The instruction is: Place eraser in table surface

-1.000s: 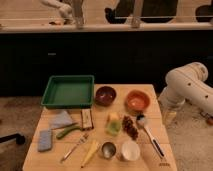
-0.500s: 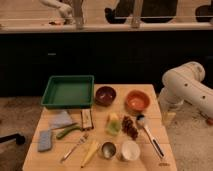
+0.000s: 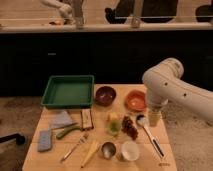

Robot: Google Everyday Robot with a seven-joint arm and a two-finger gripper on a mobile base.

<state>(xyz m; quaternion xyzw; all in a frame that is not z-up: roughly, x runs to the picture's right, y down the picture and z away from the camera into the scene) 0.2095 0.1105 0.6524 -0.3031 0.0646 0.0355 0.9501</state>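
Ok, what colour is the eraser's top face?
Eraser: pale cream, dark brown-black edges, camera view. End effector hangs at the right edge of the table.

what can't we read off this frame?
Camera view:
- gripper, raised near the table's right edge by the spoon: its tip blurs into the arm.
- arm: base cut off by right edge.
- table: front edge cut off at bottom.
- white cup: contents too blurred.

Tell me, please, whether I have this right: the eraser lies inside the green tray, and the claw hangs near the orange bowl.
Not quite: the camera view shows the eraser lying on the table surface in front of the green tray, not inside it. The claw does hang near the orange bowl.
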